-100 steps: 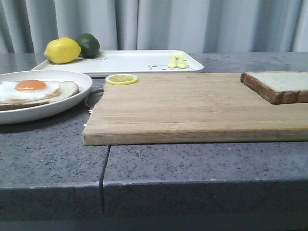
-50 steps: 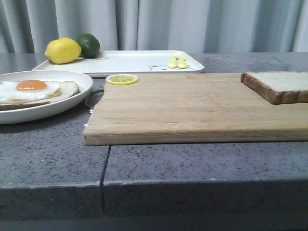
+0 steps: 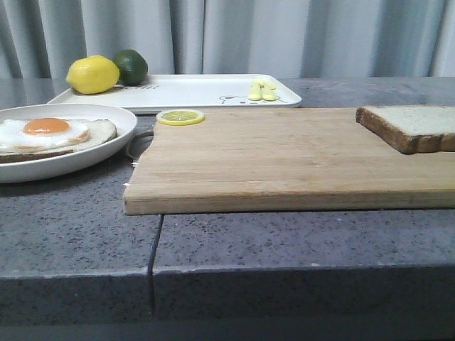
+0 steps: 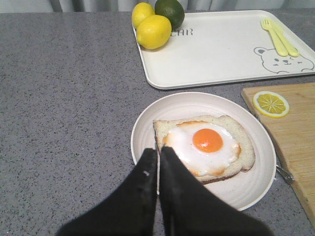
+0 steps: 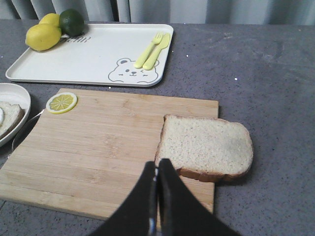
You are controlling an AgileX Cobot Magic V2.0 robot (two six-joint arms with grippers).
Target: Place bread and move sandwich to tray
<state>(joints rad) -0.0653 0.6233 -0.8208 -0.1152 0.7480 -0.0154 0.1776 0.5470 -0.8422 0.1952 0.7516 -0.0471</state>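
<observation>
Pale bread [image 5: 204,146] lies just beyond the right fingers [image 5: 165,173], untouched.

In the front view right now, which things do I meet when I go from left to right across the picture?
Egg-topped slice on its white plate → lemon → lime → lemon slice → yellow cutlery on the tray → plain bread at the cutting board's right end.

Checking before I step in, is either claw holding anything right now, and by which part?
Nothing is held. The left claw is shut and empty above the plate, and the right claw is shut and empty, hanging near the bread.
</observation>
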